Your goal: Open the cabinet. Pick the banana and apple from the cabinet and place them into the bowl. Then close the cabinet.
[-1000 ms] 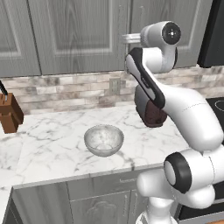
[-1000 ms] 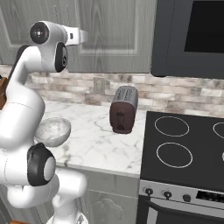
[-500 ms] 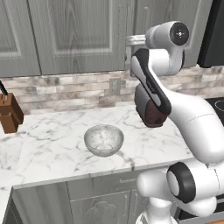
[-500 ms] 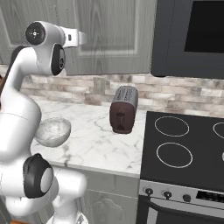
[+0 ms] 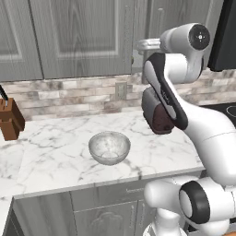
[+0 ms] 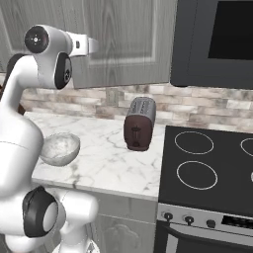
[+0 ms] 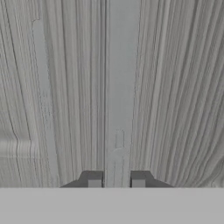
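Gripping the cabinet's [image 5: 83, 37] handle [image 7: 114, 87] between narrowed fingers, the gripper [image 7: 116, 180] was already pulling; the door looked partly open, the bowl [image 5: 109, 147] waiting at seven o'clock below.

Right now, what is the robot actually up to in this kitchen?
The arm reaches up to the cabinet, one of whose doors looks partly open. In the hand view the hand sits close against the door, its fingers either side of the slim bar handle, apparently closed on it. The bowl stands empty on the marble counter, near the toaster. No fruit is out yet.
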### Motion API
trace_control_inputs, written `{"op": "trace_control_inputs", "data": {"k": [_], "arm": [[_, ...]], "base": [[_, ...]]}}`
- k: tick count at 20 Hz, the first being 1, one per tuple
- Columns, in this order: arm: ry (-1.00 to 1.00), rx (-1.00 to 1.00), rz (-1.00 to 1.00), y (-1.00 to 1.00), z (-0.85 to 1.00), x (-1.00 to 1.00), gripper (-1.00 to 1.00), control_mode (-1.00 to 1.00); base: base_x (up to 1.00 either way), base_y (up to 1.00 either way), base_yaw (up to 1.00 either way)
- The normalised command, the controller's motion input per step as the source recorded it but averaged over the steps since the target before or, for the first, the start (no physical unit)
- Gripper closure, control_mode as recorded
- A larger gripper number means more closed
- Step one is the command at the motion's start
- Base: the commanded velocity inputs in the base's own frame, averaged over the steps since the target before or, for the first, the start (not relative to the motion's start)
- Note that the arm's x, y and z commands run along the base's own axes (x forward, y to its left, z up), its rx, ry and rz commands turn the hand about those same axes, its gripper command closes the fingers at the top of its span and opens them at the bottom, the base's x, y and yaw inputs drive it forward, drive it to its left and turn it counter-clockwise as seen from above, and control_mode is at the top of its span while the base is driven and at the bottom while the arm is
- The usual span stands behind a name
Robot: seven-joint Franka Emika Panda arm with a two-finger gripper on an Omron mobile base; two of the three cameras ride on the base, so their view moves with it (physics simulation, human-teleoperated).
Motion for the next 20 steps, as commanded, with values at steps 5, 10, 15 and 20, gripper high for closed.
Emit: {"op": "trace_control_inputs", "data": {"k": [5, 10, 15, 20], "arm": [[0.01, 0.00, 0.00, 0.00, 0.00, -0.41, 1.00, -1.00], [0.00, 0.00, 0.00, 0.00, 0.00, -0.45, 1.00, -1.00], [0.01, 0.00, 0.00, 0.00, 0.00, -0.44, 1.00, -1.00], [0.01, 0.00, 0.00, 0.00, 0.00, -0.43, 1.00, -1.00]], "base": [[0.00, 0.00, 0.00], [0.00, 0.00, 0.00], [0.00, 0.00, 0.00], [0.00, 0.00, 0.00]]}}
